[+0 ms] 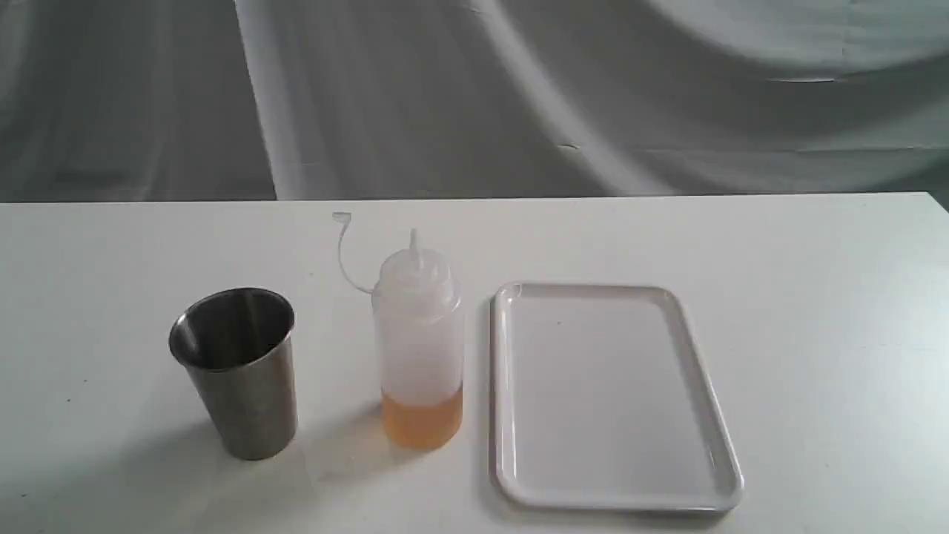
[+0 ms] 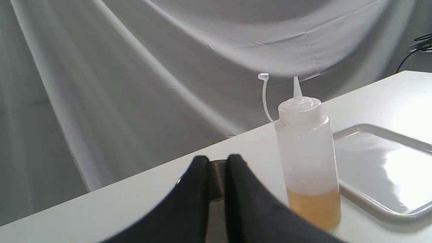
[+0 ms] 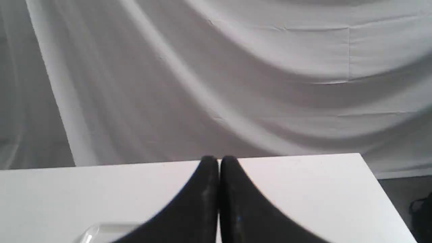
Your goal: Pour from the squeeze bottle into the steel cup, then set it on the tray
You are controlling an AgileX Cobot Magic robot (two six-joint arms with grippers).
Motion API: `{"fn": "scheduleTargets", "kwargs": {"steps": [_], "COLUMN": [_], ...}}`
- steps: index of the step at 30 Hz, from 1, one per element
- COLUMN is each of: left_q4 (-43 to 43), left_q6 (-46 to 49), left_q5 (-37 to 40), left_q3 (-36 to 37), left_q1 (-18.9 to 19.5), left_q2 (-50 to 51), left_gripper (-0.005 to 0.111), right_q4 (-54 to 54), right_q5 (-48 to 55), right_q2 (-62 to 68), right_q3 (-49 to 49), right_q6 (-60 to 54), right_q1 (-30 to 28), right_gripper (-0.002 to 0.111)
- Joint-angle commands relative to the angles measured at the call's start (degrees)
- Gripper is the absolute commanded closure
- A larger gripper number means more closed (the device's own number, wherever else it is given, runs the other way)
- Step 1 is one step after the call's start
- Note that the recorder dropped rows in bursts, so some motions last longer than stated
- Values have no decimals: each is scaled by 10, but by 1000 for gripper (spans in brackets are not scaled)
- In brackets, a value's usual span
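Observation:
The squeeze bottle (image 1: 420, 348) stands upright on the white table, amber liquid at its bottom, nozzle uncapped and the tethered cap (image 1: 341, 217) hanging off to its left. The steel cup (image 1: 239, 371) stands upright to the bottle's left. The white tray (image 1: 586, 287) lies flat just right of the bottle with nothing on it. Neither gripper shows in the exterior view. In the left wrist view my left gripper (image 2: 217, 160) has a narrow gap between its fingers, and a strip of the cup (image 2: 216, 182) shows through it beyond the tips; the bottle (image 2: 307, 152) is beside it. My right gripper (image 3: 219, 158) is shut and holds nothing.
A grey draped cloth (image 1: 519, 89) hangs behind the table's far edge (image 1: 474, 197). The table's right corner (image 3: 357, 155) shows in the right wrist view, with a corner of the tray (image 3: 101, 231) near the gripper.

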Motion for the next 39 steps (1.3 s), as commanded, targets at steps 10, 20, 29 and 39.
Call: {"fn": "scheduleTargets", "kwargs": {"steps": [10, 20, 29, 39], "left_q4": [-1, -1, -1, -1], "left_q6": [-1, -1, -1, -1], "left_q5": [-2, -2, -2, -2], "left_q3": [3, 3, 3, 3], "left_q1": [1, 1, 1, 1], "left_q2": [2, 2, 2, 2], "left_gripper": [98, 98, 98, 98], "right_q4": [-37, -52, -89, -80], "right_q5": [-45, -110, -152, -180], "right_q2": [56, 74, 136, 229], "right_q3": [-13, -13, 15, 64], "right_q6": [-19, 19, 35, 36], "right_q1": [106, 239, 375, 445], "right_gripper": [108, 108, 108, 108]}}
